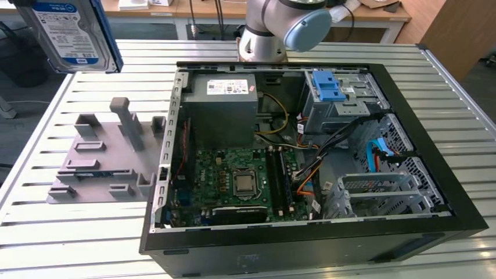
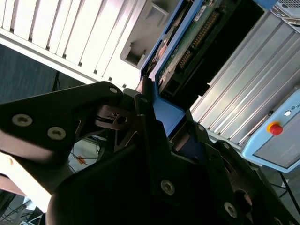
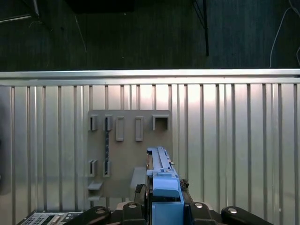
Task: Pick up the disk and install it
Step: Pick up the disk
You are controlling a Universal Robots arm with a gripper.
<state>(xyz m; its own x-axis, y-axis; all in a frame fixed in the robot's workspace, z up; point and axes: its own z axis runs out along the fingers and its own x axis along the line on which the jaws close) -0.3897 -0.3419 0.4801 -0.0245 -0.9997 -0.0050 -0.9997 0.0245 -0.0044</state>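
Slatted metal table (image 1: pixel 69 232) forms the backdrop as the disk (image 1: pixel 74 32), label facing out, hangs aloft at the exterior view's left, above the grey slotted fixture (image 1: pixel 104 157). In both wrist views the gripper (image 3: pixel 164 190) (image 2: pixel 150 112) has its jaws clamped on the disk's blue-framed edges. An open computer case (image 1: pixel 310 145) sits just beside the fixture.

Robotics lab (slatted aluminium table (image 1: pixel 78 244))
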